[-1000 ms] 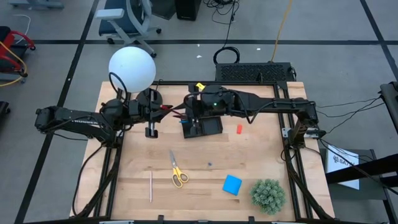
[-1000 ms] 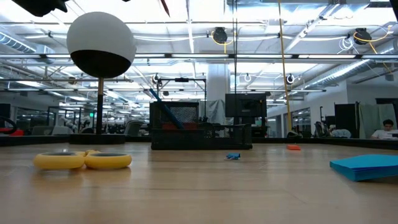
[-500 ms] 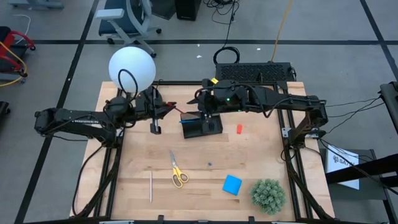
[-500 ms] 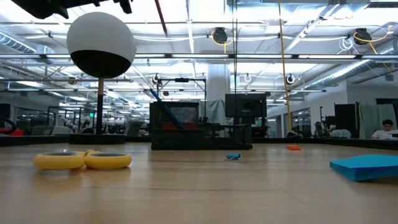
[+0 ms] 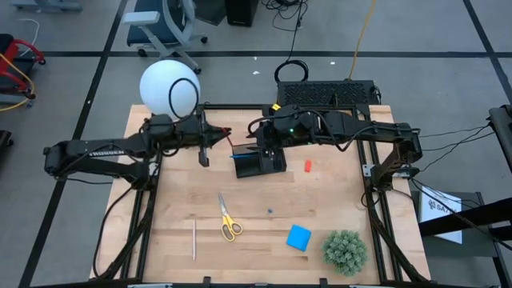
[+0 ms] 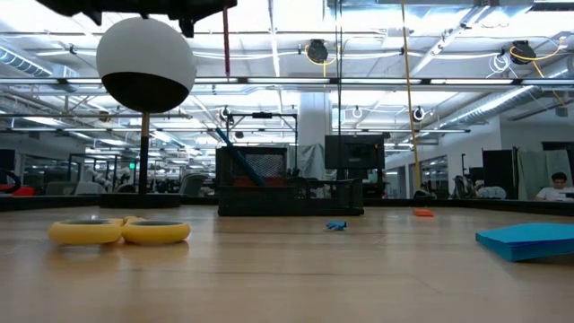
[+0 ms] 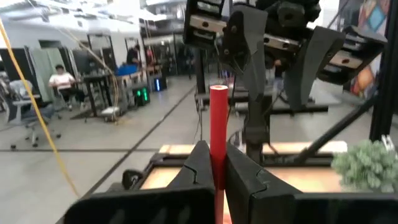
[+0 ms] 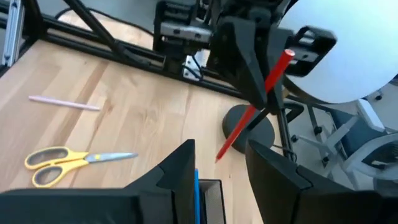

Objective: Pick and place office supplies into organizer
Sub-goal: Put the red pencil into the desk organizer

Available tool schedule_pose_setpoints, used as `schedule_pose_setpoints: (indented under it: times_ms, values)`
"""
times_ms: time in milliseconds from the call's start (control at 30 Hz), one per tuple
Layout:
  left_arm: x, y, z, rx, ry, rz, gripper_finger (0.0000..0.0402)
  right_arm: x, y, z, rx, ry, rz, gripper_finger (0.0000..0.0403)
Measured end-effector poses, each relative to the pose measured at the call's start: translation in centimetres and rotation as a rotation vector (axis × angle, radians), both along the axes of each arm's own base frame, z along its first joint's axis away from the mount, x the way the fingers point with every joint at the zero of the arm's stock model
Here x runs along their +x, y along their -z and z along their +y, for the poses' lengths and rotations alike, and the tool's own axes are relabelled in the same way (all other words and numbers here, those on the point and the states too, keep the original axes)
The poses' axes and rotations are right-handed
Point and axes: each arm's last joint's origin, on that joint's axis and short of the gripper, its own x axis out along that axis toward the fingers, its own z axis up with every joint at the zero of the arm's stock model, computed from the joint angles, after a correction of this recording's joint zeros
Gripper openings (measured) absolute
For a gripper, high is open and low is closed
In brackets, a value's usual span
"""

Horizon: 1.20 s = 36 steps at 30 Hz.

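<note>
Nearest the table's front edge: a pale pencil [image 5: 194, 240], yellow-handled scissors [image 5: 228, 221] and a blue notepad [image 5: 298, 237], all lying loose and well apart, presumably waiting their turn; beside the notepad, a green spiky plant ball [image 5: 345, 250] (no part of the job). In the low view, only the scissors' yellow loops [image 6: 119, 231] at the near left and the notepad's edge [image 6: 529, 240] at the near right.

Farther back, near mid-table: a small red eraser [image 5: 307, 166] just right of the black organizer [image 5: 259, 162], with a blue pen [image 5: 245, 156] already leaning in its left compartment.

Above and left of the organizer: the left gripper [image 5: 206, 144], clenched on a red pen [image 5: 223, 136] held high off the wood and tilted, tip toward the organizer, likely lined up for a drop into a compartment. From the left wrist view, both fingers pressed tight against the red pen's shaft [image 7: 218, 134]. Seen from the right wrist view, the same pen [image 8: 256, 104] slanting down toward the organizer's corner.

Over the organizer's back edge: the right gripper [image 5: 268, 146], about half spread and holding nothing, its fingers [image 8: 177, 165] high above the blue pen.

Farthest back: a white globe lamp [image 5: 169, 89] at the table's rear left.
</note>
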Motion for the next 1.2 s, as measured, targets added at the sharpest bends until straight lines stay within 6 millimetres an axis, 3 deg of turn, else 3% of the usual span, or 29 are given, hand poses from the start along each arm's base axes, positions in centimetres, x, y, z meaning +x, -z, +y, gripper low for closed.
schedule_pose_setpoints:
  times_ms: [200, 333, 700, 900, 1200]
  values:
    - [0.7, -1.1, 0.1, 0.032, -0.008, 0.045, 0.0001, -0.1, 0.6, -0.5, -0.004, 0.005, 0.042, 0.0133]
    - [1.4, -0.4, 0.7, 0.013, -0.041, 0.090, 0.0001, -1.0, 1.9, -0.9, -0.004, 0.015, 0.036, 0.0130]
    - [3.7, 1.3, 2.0, -0.003, -0.061, 0.108, 0.0001, -8.0, 8.0, -1.1, 0.065, 0.069, -0.334, 0.0130]
    - [4.5, 2.0, 2.2, -0.009, -0.060, 0.116, 0.0001, -10.7, 11.1, -1.0, 0.118, 0.081, -0.474, 0.0130]
    - [5.5, 3.0, 2.6, -0.024, -0.033, 0.130, 0.0001, -11.4, 12.9, -0.9, 0.127, 0.082, -0.490, 0.0130]
